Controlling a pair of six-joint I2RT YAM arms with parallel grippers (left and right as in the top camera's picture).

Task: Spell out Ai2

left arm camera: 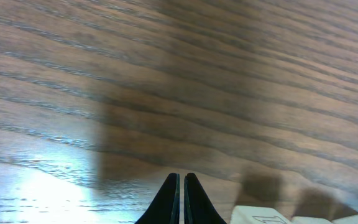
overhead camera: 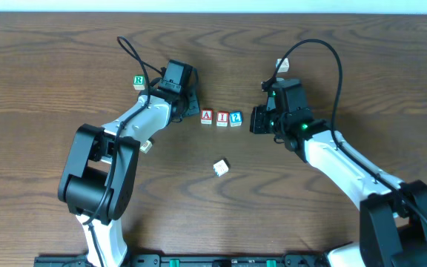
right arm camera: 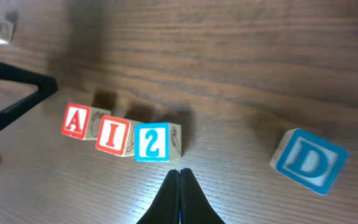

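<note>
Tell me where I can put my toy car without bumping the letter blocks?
Bare wood lies beyond the A, I, 2 row, between the R cube and the top-right block. More lies on the robot's side of the D cube. Crowded: the row itself, hemmed by the left gripper and right gripper.

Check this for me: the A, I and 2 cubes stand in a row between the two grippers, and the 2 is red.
Not quite. The 2 is blue, as the right wrist view shows; only the A and I are red. The rest holds: the three stand in a row between the left gripper and right gripper.
</note>
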